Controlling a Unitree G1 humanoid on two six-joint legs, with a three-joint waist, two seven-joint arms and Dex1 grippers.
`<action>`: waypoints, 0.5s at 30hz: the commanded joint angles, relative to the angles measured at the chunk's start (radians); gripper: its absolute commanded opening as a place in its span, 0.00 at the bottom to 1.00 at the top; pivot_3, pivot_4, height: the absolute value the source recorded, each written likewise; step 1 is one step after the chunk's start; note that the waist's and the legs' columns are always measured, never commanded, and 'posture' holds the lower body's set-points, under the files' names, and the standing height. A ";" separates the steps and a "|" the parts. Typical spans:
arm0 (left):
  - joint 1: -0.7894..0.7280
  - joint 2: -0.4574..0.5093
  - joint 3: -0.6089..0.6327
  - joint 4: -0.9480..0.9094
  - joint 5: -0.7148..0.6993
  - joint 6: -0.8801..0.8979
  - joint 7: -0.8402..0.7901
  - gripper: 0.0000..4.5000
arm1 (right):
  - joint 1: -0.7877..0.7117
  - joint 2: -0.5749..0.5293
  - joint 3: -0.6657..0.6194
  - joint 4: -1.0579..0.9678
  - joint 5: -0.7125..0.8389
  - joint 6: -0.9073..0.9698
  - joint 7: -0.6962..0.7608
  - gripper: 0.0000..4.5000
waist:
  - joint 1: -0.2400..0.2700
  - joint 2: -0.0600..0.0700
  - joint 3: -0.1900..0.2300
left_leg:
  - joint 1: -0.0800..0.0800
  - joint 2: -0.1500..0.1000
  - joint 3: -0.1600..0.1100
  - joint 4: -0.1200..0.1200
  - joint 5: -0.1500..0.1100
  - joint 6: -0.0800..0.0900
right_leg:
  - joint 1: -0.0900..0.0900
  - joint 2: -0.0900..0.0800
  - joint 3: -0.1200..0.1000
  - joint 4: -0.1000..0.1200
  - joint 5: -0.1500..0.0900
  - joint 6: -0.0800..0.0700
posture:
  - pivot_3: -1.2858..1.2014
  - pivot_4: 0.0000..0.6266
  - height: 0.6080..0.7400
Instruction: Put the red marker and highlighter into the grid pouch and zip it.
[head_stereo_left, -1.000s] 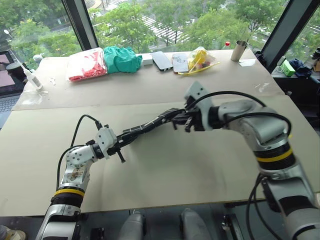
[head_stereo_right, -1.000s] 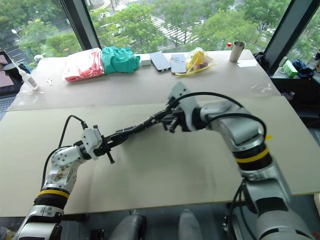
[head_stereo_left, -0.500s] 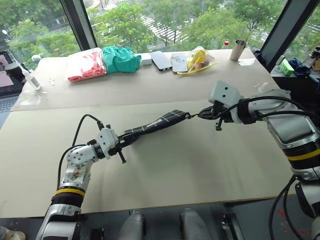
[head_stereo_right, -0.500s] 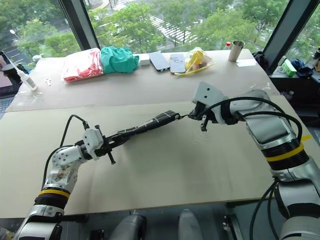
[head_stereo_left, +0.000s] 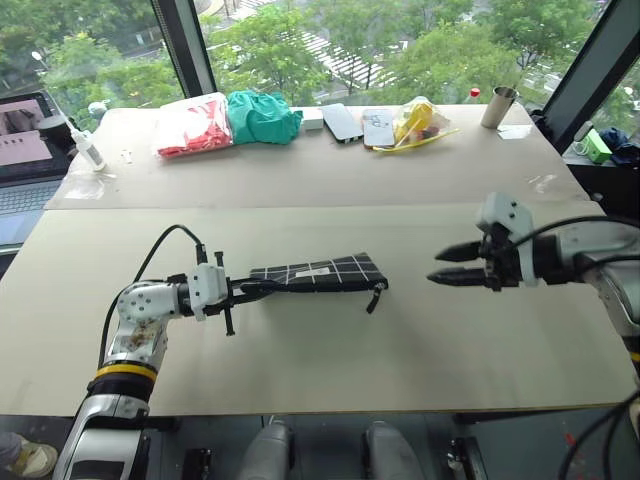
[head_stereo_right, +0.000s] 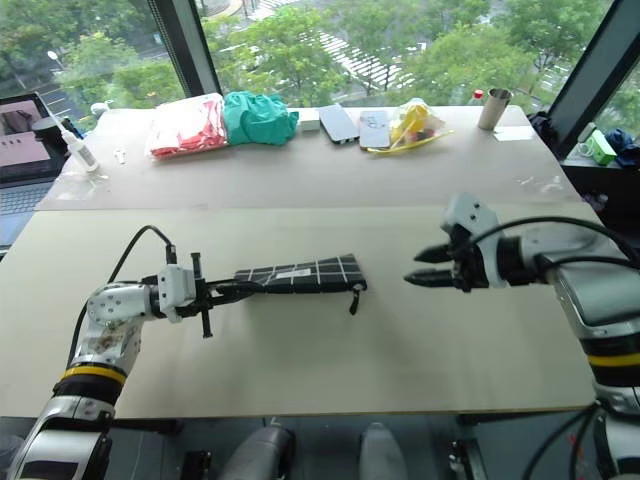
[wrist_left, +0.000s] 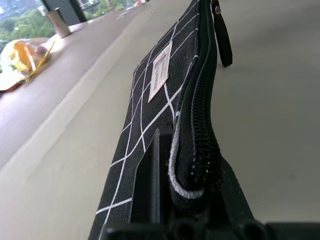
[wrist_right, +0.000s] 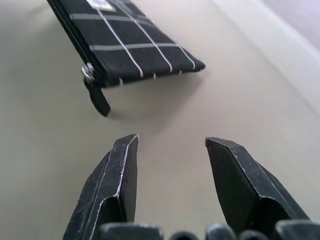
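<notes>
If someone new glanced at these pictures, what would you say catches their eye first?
Probably the grid pouch, black with white lines, held zipped just above the middle of the table with the left gripper shut on its near end. To its right the right gripper hangs open and apart from it, pointing at the zipper strap.

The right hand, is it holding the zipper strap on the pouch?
No, the right hand is open and holds nothing, off to one side of the grid pouch and its zipper strap.
</notes>
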 joint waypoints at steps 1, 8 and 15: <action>-0.076 -0.005 -0.033 0.093 0.013 -0.095 -0.101 0.00 | 0.103 -0.029 -0.085 -0.075 0.045 -0.068 0.062 0.54 | -0.002 0.000 0.000 | 0.000 0.000 0.000 0.001 0.000 0.000 | 0.000 0.000 0.000 0.000 0.000 0.000 | 0.52 0.24 1.00; -0.226 -0.071 -0.074 0.320 0.106 -0.263 -0.088 0.00 | 0.188 0.102 -0.448 -0.252 0.410 0.128 -0.108 0.54 | -0.008 -0.001 0.001 | 0.000 0.001 0.000 0.003 0.000 0.000 | 0.001 0.001 0.000 0.001 0.000 0.000 | 0.52 0.24 1.00; -0.270 -0.102 -0.090 0.386 0.133 -0.289 -0.078 0.08 | 0.282 0.148 -0.596 -0.422 0.628 0.217 -0.275 0.55 | -0.003 -0.002 0.001 | 0.000 0.000 -0.001 0.004 -0.001 0.001 | 0.002 0.001 -0.002 0.001 0.000 0.000 | 0.52 0.24 1.00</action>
